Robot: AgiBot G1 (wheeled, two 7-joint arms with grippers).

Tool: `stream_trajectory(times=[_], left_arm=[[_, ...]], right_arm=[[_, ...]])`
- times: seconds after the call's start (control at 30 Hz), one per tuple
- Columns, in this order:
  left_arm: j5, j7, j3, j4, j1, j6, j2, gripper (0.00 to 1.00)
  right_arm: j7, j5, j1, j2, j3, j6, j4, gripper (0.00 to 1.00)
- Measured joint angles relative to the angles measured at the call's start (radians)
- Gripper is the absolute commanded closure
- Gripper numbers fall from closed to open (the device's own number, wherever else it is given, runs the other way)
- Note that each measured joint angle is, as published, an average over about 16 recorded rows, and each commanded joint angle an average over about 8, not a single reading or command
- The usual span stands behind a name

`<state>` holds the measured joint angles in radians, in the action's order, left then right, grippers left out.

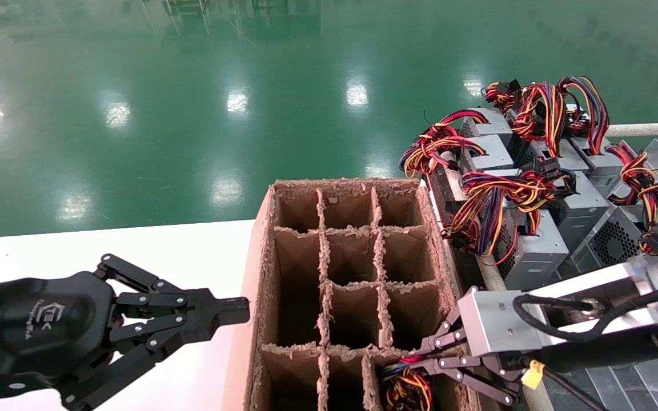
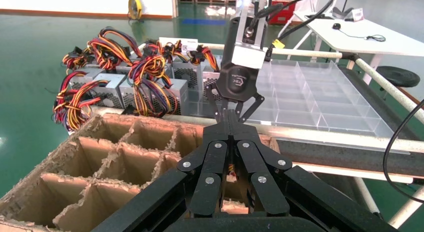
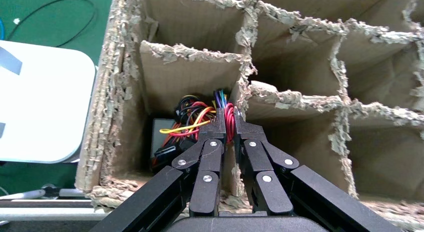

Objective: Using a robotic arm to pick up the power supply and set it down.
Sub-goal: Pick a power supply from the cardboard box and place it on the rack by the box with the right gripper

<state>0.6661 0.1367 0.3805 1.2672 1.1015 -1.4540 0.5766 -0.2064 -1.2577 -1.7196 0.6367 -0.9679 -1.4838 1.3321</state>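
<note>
My right gripper [image 3: 229, 123] pinches the red wires of the power supply [image 3: 172, 142], which sits down in the near right corner cell of the cardboard divider box [image 1: 266, 240]. My left gripper [image 1: 236, 311], fingers pressed together, hovers over the white tabletop [image 1: 180, 251] beside the box's left wall.

Two tools [image 1: 232, 311] [image 1: 420, 357], one divider box [image 1: 260, 274] with eleven cells, one white table [image 1: 135, 251]
</note>
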Motion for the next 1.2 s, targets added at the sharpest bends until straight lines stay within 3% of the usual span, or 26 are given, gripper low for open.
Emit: stream_trajectory(times=[0.77, 1.2], left_arm=[[0.0, 0.0, 0.0, 0.0, 0.0, 0.0, 0.0, 1.0], [0.0, 0.0, 0.0, 0.0, 0.0, 0.0, 0.0, 1.0]], right_arm=[[0.023, -0.012, 0.018, 0.012, -0.005, 0.037, -0.007, 1.0], [0.067, 0.023, -0.021, -0.03, 0.038, 0.037, 0.013, 1.0]])
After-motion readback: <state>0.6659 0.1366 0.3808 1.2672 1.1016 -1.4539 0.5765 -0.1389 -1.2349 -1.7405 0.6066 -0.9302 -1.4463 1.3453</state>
